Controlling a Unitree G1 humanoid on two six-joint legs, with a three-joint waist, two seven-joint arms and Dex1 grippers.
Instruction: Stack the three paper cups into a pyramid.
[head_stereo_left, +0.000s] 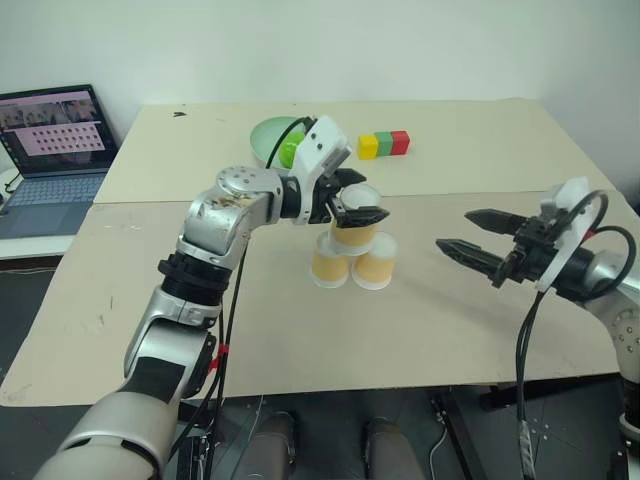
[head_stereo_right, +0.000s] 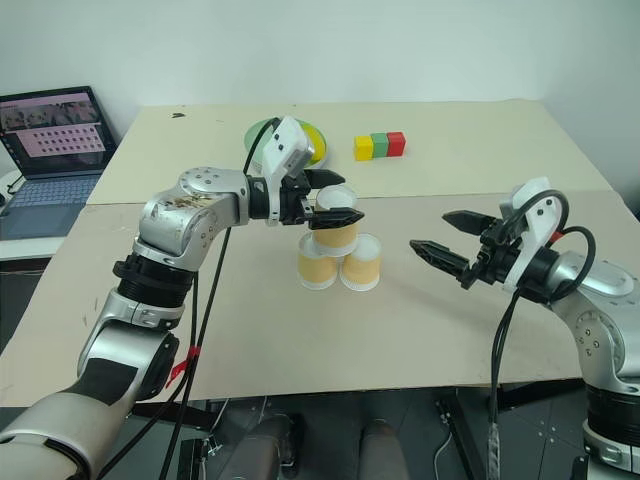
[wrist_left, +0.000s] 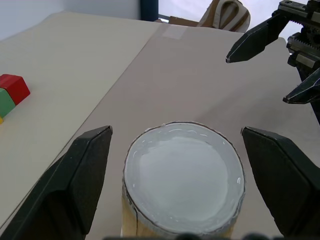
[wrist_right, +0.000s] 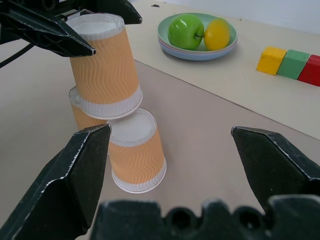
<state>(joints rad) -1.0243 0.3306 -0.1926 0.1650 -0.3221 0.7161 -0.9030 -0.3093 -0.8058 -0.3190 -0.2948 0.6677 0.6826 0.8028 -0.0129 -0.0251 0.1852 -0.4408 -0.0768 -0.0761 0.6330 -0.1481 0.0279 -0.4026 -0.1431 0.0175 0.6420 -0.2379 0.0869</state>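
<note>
Two head cameras look forward and down over the table (head_stereo_left: 450, 330). Each wrist camera looks closely along its own fingers. All four share the cup pyramid (wrist_right: 115, 115), toward twelve o'clock.

The left tool (head_stereo_left: 357, 199) hides the bowl's (head_stereo_left: 262, 140) near side; the laptop (head_stereo_left: 52, 150) is cropped.

I am reaching my left arm across in front of me, its wrist bent inward and my left gripper (head_stereo_right: 333, 197) pointing to my right with both fingers spread apart. I am holding my right gripper (head_stereo_right: 447, 238) out level, aiming leftward, jaws wide.
</note>
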